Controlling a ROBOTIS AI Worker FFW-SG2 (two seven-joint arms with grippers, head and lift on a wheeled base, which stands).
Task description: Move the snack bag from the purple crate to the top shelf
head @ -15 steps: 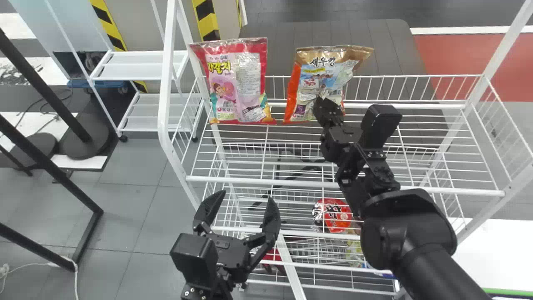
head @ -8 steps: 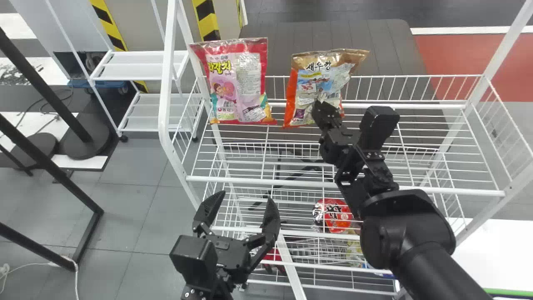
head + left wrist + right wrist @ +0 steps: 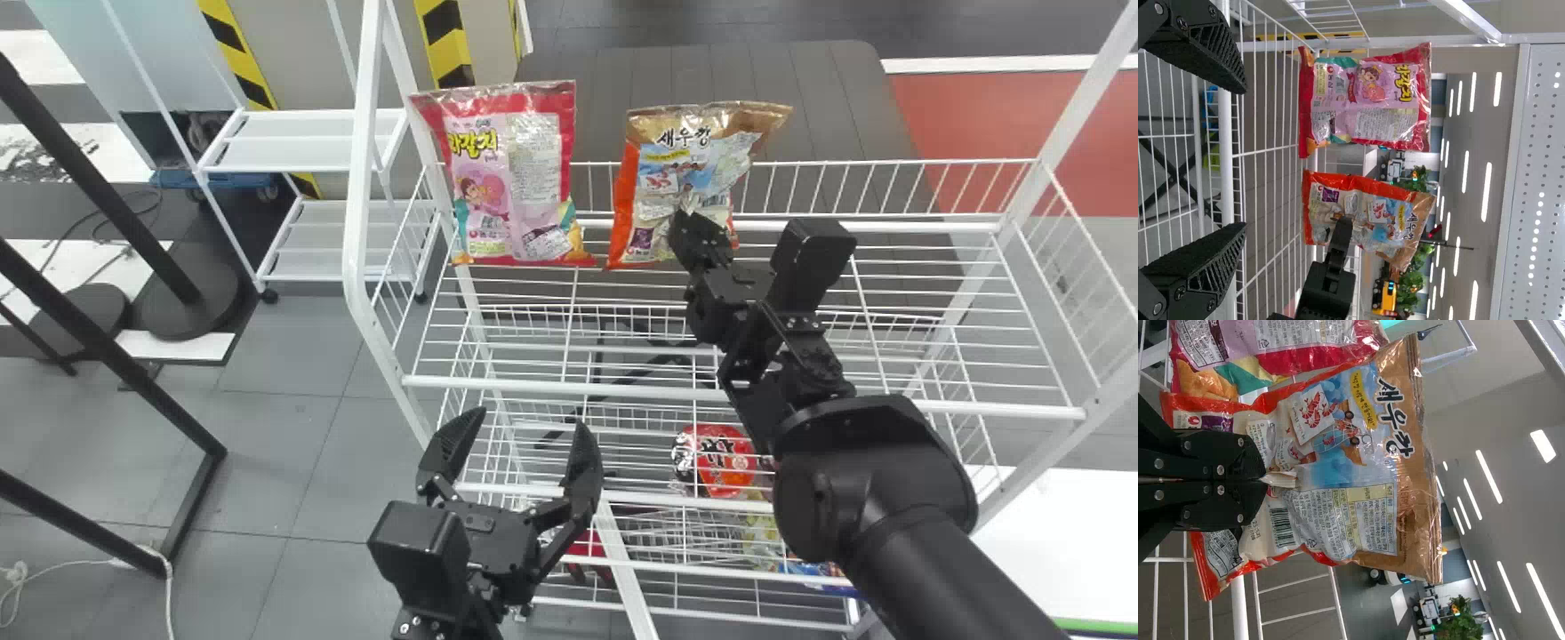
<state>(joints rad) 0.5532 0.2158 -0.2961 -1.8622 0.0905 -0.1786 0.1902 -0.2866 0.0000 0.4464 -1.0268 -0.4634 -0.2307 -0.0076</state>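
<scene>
In the head view my right gripper (image 3: 698, 233) is over the back of the top shelf (image 3: 676, 391), at the lower front of the orange and brown snack bag (image 3: 685, 169). The right wrist view shows the gripper (image 3: 1265, 480) shut on a pinched fold of the snack bag (image 3: 1345, 460), which stands upright near the back rail. My left gripper (image 3: 524, 436) is parked open in front of the rack, low in the head view; its two fingers frame empty space in the left wrist view, the gripper (image 3: 1238, 160) being apart from both bags.
A pink snack bag (image 3: 507, 178) stands at the left back of the top shelf, close beside the orange one. White rack posts (image 3: 356, 178) rise at the side. Lower shelves hold a red round package (image 3: 716, 458) and other packages. A black metal frame (image 3: 107, 347) stands at left.
Over the last second the orange bag and right gripper shift only slightly, the bag dipping and tilting a little and then rising slightly. The left gripper keeps its place.
</scene>
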